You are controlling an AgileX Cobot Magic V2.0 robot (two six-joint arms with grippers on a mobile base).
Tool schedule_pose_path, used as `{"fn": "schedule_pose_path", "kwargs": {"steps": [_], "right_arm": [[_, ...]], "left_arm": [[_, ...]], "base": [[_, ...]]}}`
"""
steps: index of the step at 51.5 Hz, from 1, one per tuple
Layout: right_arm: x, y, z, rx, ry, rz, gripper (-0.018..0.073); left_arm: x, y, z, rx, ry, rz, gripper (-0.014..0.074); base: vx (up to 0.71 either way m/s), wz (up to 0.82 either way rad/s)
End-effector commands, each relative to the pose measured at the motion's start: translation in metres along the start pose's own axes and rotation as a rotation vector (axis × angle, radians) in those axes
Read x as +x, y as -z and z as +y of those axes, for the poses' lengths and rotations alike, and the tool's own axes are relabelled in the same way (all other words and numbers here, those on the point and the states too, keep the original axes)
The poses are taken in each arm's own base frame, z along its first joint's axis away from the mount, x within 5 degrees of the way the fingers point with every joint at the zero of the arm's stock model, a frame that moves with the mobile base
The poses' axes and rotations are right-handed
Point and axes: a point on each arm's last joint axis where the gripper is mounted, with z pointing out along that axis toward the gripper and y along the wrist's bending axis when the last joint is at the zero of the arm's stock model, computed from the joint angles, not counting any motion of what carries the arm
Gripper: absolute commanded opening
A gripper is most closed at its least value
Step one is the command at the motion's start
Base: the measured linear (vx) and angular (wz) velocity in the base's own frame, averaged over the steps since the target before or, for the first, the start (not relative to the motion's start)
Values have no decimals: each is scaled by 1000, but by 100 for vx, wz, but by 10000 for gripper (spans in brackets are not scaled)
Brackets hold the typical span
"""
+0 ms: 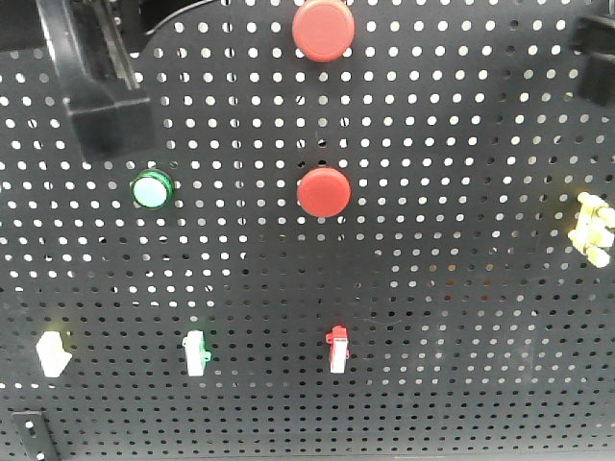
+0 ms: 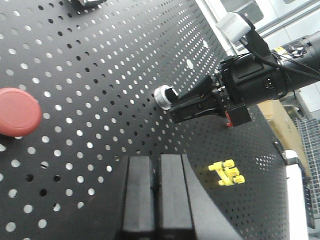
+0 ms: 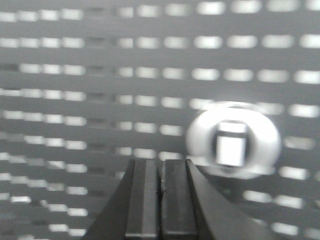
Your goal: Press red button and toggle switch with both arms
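black perforated panel (image 1: 461, 317) fills the front view and carries every control. two red buttons are mounted on its centre line: an upper red button (image 1: 323, 29) at the top edge and a lower red button (image 1: 324, 192) directly below it, well apart. a green button (image 1: 152, 189) sits level with the lower one, to its left. the bottom row holds a white rocker switch (image 1: 53, 352), a green-tipped rocker switch (image 1: 196, 351) and a red-tipped rocker switch (image 1: 336, 349). a yellow fitting (image 1: 593, 229) is fixed near the right edge.

left arm's fingers (image 2: 139, 195) are closed flat against each other with nothing between them. in the front view they appear at upper left, above the green button and to the left of both red buttons. the left wrist view shows one red button at its left edge, apart from the fingers; which of the two it is cannot be told.

right arm's fingers (image 3: 145, 200) are likewise pressed together and hold nothing. the toggle switch (image 3: 232, 141), a small lever in a bright metal ring, sits just up and right of their tips in the blurred right wrist view. in the left wrist view the right arm (image 2: 250, 85) reaches in from the right, its tips just beside the switch; contact cannot be confirmed.
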Motion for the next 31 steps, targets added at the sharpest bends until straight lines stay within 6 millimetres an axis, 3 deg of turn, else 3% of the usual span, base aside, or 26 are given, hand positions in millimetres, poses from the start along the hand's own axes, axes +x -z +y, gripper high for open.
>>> {"fn": "schedule_pose_path", "kwargs": {"steps": [1, 23, 31], "right_arm": [[-21, 10, -9, 63, 21, -107, 0], [-21, 18, -33, 174, 57, -76, 0], [-21, 28, -30, 161, 83, -32, 0]], "left_arm": [[-17, 9, 7, -81, 20, -65, 1], [-17, 9, 7, -84, 20, -66, 1], [-17, 9, 7, -83, 20, -65, 1]], "base": [[0, 0], [0, 0], [0, 0]]}}
